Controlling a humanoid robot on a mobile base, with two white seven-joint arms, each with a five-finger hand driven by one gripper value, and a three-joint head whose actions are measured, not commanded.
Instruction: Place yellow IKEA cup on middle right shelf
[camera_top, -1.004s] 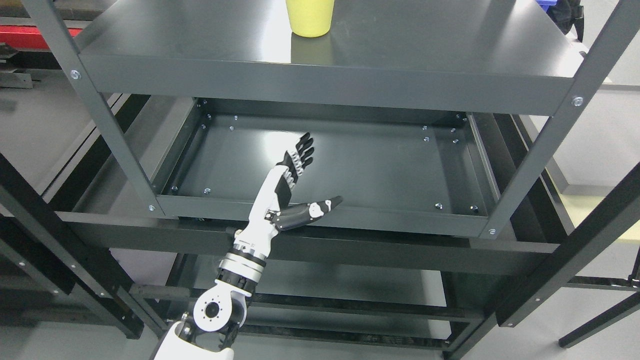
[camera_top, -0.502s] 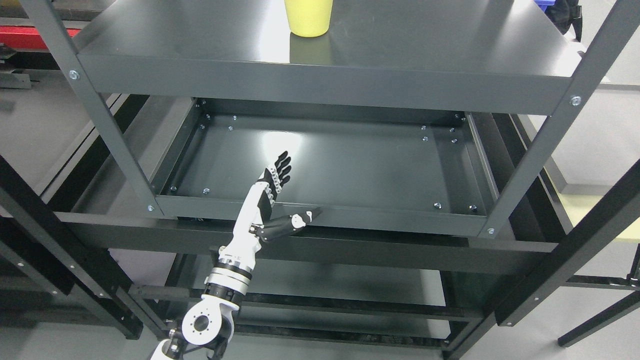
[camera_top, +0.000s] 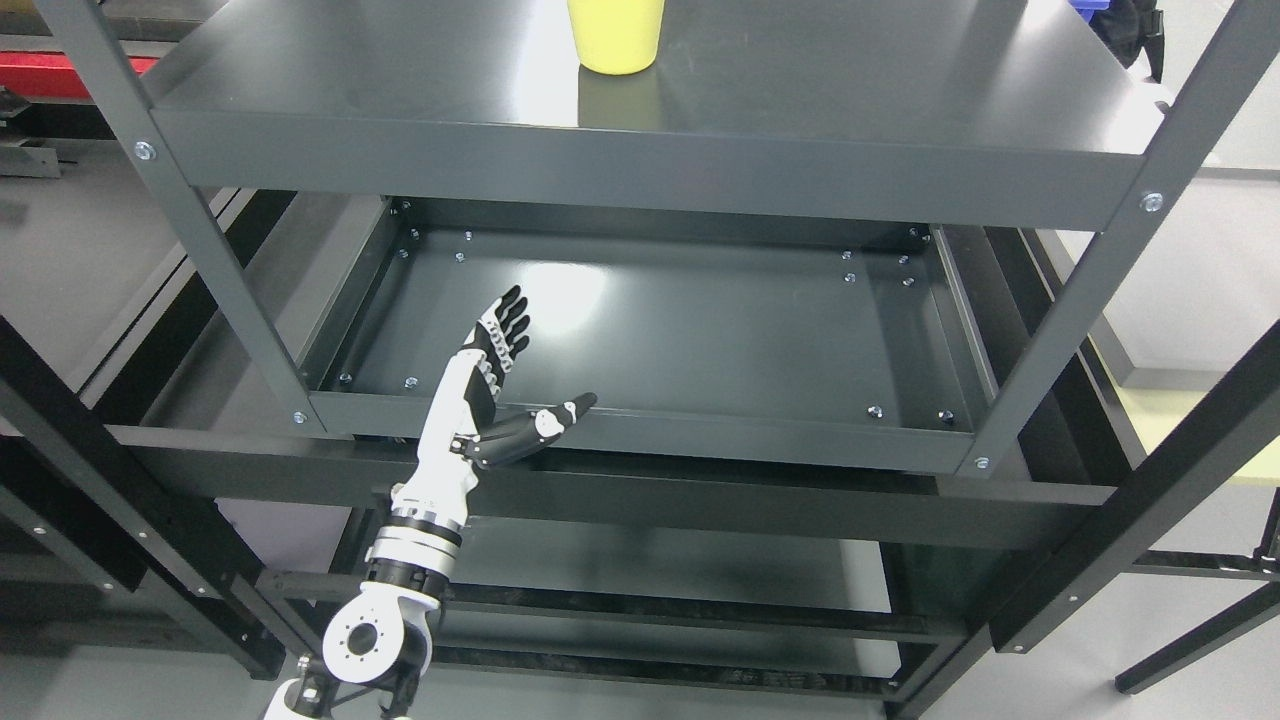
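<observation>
The black-tipped fingers (camera_top: 508, 312) of the left hand (camera_top: 490, 385) are stretching out straight and released, grasping nothing, with the thumb jutting sideways to the right over the front lip of the dark grey metal shelf tray (camera_top: 640, 428) that the hand is hovering in front of. Behind the hand, the white-and-black forearm is running down to a round silver wrist joint near the bottom edge, left of the middle. The yellow plastic cup (camera_top: 614, 35) is standing upright on the broad dark grey upper shelf board (camera_top: 640, 165), well above the hand and slightly to its right, its rim cut off by the top of the picture. Judging from this, the cup is resting where it belongs and the step in hand looks like clearing the arm away; doing it well probably means keeping the fingers flat and drawing the thumb clear of the tray lip and the slanted grey upright (camera_top: 190, 215) at the left, so nothing catches the frame. Counting what is showing: one yellow cup, one robot hand with five digits, and two main shelf surfaces in the near rack, with lower rails beneath. The right arm is not appearing anywhere.
</observation>
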